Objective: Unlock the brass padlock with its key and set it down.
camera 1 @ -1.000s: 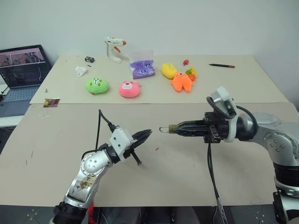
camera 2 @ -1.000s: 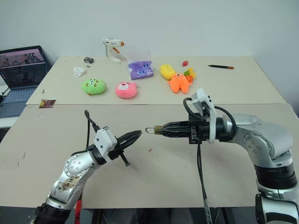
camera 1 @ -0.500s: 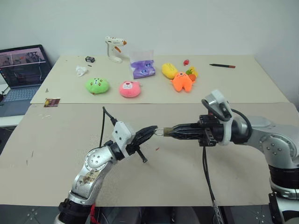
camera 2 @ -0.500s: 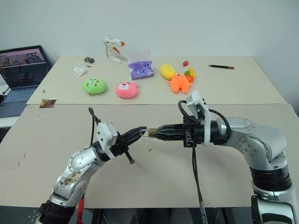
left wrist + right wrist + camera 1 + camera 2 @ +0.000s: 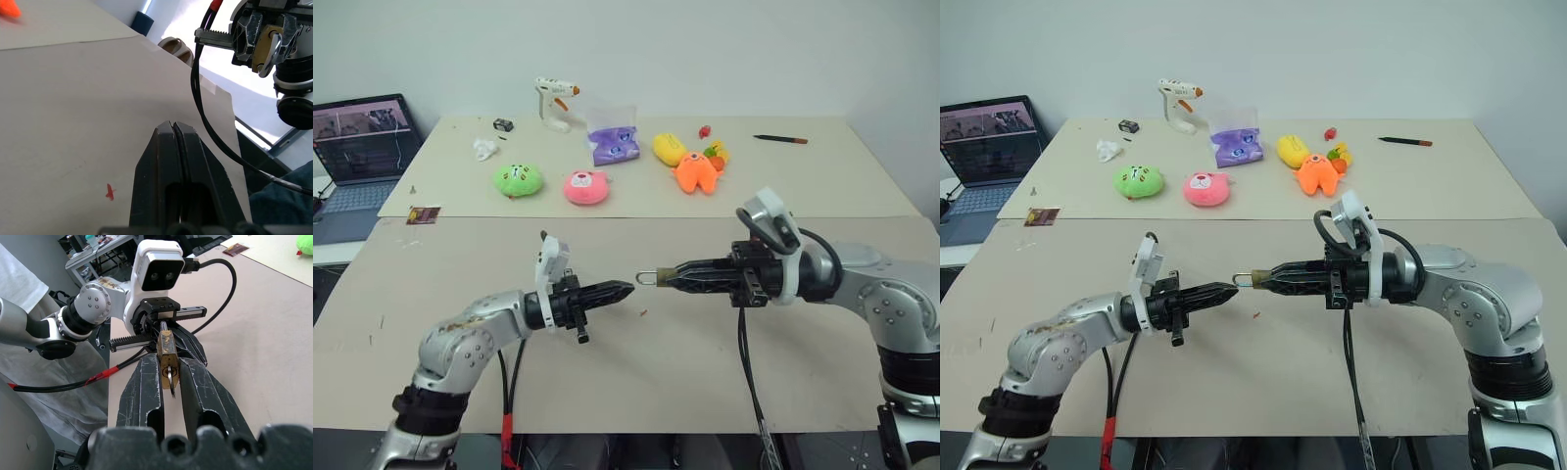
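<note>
I have the brass padlock [image 5: 167,351] clamped between my right gripper [image 5: 668,278]'s fingers, held in the air at the centre of the head frame above the table [image 5: 705,352], its silver shackle [image 5: 649,277] poking out toward the left. In the right wrist view the lock sits upright in the pinch, with what looks like its keyhole end facing the camera. My left gripper [image 5: 625,290] is fully shut, pointing level at the padlock from the left, its tip just short of the shackle and not touching. The key is already in the keyhole. So, as I judge it, the lock is picked up and presented, but still locked. Getting the shackle open, then setting the lock down, remain.
</note>
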Controlling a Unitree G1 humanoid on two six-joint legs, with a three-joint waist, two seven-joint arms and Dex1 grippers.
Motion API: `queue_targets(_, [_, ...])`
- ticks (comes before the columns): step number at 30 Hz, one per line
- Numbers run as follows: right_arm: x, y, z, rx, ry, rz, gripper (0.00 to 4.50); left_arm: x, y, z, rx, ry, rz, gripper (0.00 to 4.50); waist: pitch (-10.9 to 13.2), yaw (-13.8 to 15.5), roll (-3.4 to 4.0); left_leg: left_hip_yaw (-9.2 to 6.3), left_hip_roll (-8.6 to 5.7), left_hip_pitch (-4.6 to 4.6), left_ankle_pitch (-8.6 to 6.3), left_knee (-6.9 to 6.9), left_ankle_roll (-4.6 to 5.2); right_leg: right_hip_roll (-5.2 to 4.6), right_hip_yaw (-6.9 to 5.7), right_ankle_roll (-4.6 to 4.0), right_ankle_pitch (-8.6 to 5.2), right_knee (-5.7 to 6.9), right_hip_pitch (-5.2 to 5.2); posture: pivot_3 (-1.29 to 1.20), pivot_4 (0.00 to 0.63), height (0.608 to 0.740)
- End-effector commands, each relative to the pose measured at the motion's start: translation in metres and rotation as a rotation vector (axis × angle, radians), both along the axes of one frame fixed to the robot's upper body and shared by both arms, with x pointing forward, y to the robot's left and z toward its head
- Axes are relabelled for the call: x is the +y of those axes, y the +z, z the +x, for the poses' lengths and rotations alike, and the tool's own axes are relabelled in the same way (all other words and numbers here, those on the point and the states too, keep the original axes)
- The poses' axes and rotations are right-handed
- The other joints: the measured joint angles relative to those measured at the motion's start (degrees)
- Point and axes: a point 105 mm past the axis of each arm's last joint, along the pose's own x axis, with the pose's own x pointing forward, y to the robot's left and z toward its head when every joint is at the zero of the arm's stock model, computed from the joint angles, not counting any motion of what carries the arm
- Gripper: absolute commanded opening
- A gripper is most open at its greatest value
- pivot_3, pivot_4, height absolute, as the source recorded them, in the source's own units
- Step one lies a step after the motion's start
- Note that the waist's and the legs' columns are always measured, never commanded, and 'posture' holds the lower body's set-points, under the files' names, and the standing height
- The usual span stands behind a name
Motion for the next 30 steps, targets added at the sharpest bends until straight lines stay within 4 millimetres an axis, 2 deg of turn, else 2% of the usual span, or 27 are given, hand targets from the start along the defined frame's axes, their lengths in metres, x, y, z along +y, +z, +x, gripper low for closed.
queue_targets(1, [0.003,0.008,-0.005,-0.038,0.031,0.013,0.11,-0.005,0.018,-0.004,0.014,-0.081,-0.053,0.06,0.00,-0.07,0.00,0.00,0.00,0.01,0.00,-0.01,0.00,-0.03,0.01,0.00,0.00,0.00,0.03,0.00,0.150,0.740])
queue_targets(12, [0.001,0.003,-0.006,-0.024,0.030,-0.004,0.11,-0.017,0.032,-0.016,0.025,-0.145,-0.086,0.06,0.00,-1.12,0.00,0.00,0.01,-0.01,0.00,0.00,0.00,-0.07,0.08,-0.01,0.00,0.00,0.09,0.00,0.150,0.740])
queue_targets(30, [-0.005,-0.015,0.009,-0.012,-0.015,-0.021,0.11,-0.018,0.026,-0.027,0.056,-0.151,-0.082,0.06,0.00,-1.39,0.00,0.01,0.00,0.01,-0.01,-0.01,-0.02,-0.07,0.09,-0.01,0.00,0.00,0.09,0.00,0.150,0.740])
